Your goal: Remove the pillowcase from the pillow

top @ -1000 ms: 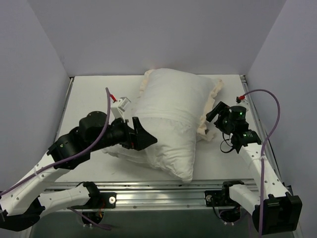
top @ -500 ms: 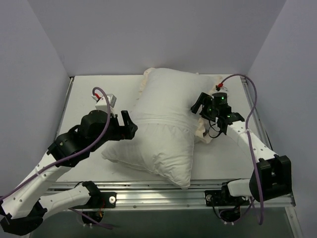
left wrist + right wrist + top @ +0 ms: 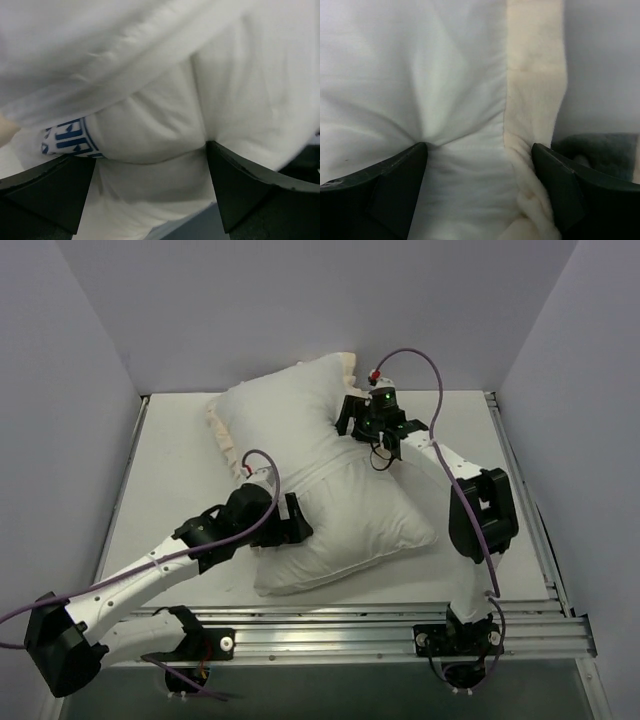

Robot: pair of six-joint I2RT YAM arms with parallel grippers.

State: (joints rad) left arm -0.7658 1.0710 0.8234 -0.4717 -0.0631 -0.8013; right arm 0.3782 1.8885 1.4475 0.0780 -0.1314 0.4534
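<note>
Across the middle of the table (image 3: 165,470) the pillowcase (image 3: 285,415) lay slantwise, white face up, its frill (image 3: 222,435) showing at the far-left corner. It seemed to cover only the far half of the pillow (image 3: 365,530), whose plain white near half bulged free, so I judged the stripping about halfway done. The right gripper (image 3: 352,423) sat at the cover's far-right edge, jaws spread wide over frill and puckered cloth, with nothing pinched. The left gripper (image 3: 293,527) pressed the pillow's near-left side, likewise wide open, with stuffing and a blue-printed label (image 3: 67,137) bulging between its fingers. Next, I judged, each needed to close: the left to anchor the pillow, the right to draw the cover away.
</note>
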